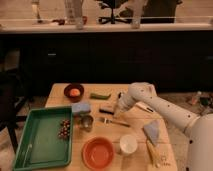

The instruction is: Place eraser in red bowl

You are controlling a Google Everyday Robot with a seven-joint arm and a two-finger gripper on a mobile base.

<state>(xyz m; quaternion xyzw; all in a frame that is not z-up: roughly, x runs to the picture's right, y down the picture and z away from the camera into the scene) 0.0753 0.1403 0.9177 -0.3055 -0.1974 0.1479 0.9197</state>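
Note:
The eraser [105, 111] is a small dark block lying flat on the wooden table [135, 161], just right of the light blue sponge [81, 108]. My gripper [117, 110] hangs at the end of the white arm, down at table level right beside the eraser's right end. I cannot make out whether it touches the eraser. The red bowl [98, 152] stands at the table's front edge, wide, shallow and with nothing in it, left of the white cup [128, 144].
A green tray [35, 145] fills the front left, with dark grapes [64, 129] at its right rim. Also on the table are a maroon bowl with an orange ball [74, 92], a green piece [100, 95], a metal cup [87, 122], a fork [114, 121] and a blue cloth [152, 131].

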